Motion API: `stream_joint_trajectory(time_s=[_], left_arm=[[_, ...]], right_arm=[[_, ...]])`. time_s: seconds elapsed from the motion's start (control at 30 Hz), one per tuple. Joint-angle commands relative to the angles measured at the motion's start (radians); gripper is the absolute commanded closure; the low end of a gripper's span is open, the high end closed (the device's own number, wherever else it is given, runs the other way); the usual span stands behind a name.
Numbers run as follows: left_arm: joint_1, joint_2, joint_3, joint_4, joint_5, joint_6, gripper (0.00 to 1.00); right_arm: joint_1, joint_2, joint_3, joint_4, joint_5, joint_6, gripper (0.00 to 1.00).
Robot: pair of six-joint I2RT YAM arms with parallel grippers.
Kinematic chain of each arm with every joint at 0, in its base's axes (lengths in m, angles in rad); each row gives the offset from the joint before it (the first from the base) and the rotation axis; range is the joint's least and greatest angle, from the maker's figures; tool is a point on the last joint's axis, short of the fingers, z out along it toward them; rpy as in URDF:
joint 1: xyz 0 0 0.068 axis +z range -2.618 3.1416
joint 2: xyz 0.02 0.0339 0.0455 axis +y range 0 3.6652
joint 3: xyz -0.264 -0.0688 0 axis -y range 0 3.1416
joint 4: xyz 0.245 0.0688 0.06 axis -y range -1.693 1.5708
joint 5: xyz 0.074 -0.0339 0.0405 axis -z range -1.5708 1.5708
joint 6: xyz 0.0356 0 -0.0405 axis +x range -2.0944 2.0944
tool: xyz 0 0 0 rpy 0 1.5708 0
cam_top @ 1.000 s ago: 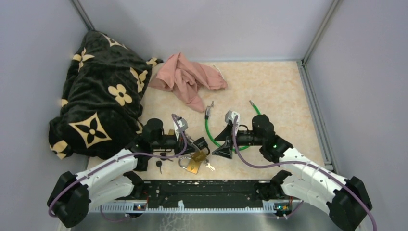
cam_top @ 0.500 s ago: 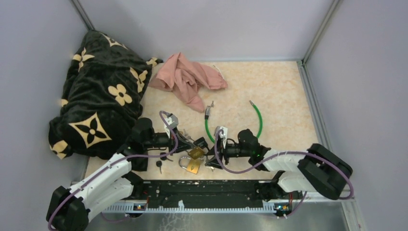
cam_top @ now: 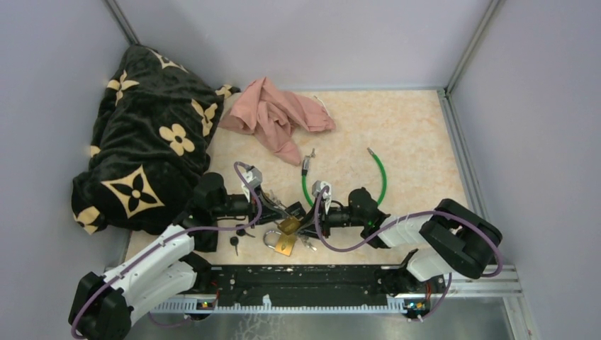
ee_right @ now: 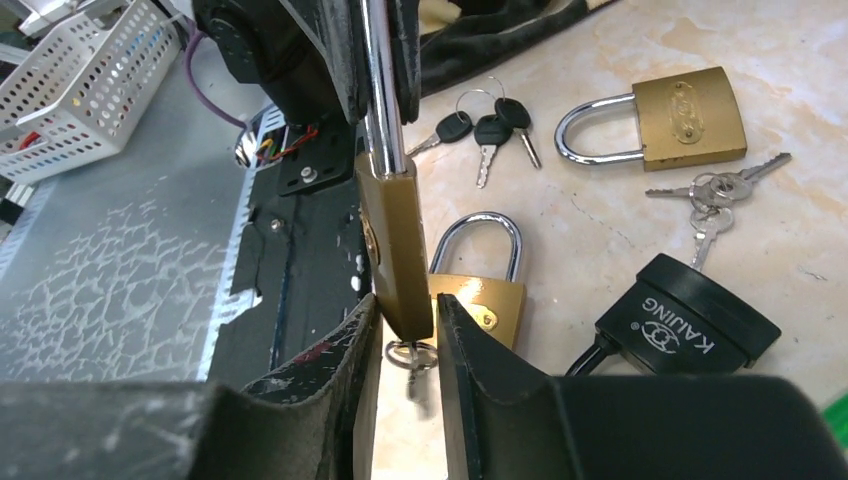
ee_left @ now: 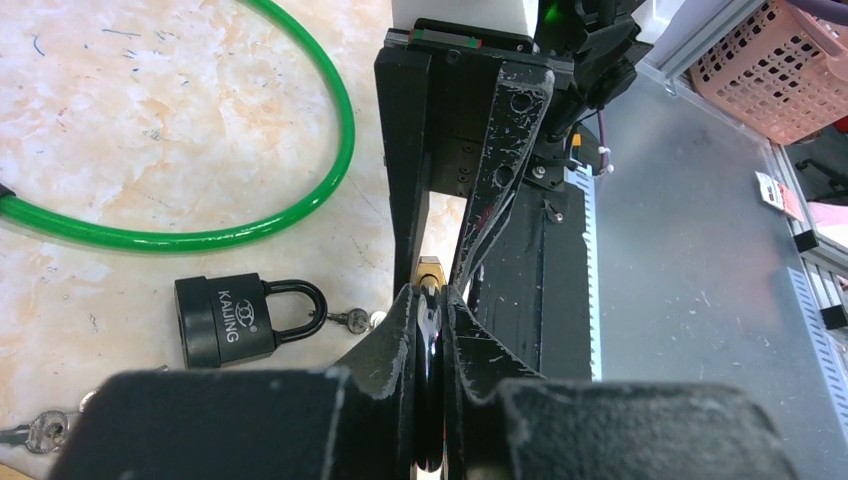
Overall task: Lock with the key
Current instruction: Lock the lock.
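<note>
The left gripper (ee_left: 428,300) is clenched on the steel shackle (ee_right: 380,80) of a small brass padlock (ee_right: 395,240), held aloft. The right gripper (ee_right: 405,320) brackets its lower end; gripping or not, I cannot tell. It looks like hard, slick metal, so I'd pinch the flat head of the dangling silver key (ee_right: 408,352).

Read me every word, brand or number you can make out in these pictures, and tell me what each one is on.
"KAIJING", in white beside a round logo, on the black padlock.
The stamp on the lying brass padlock is too faint to read.
The red-and-white label at the far right is too small to read.
On the held brass padlock no text shows.
</note>
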Motion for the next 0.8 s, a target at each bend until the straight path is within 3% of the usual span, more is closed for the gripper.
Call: stream_joint_trajectory(time_s=[0.0, 0.3, 0.43, 0.53, 0.77], left_arm=[[0.004, -0.003, 0.033, 0.105, 0.036, -0.028, 1.00], [0.005, -0.006, 0.034, 0.111, 0.036, -0.032, 1.00], [0.004, -0.005, 0.034, 0.115, 0.034, -0.037, 1.00], [0.004, -0.005, 0.035, 0.120, 0.034, -0.040, 1.00], [0.026, -0.013, 0.055, 0.072, 0.022, -0.028, 1.00]], right_arm=[[0.012, 0.022, 0.056, 0.079, -0.044, 0.010, 0.75], [0.015, 0.020, 0.056, 0.029, -0.049, -0.015, 0.75], [0.015, 0.005, 0.067, -0.020, -0.050, -0.037, 0.85], [0.015, -0.010, 0.066, -0.028, -0.038, -0.037, 1.00], [0.012, -0.065, 0.049, -0.095, 0.029, -0.037, 1.00]])
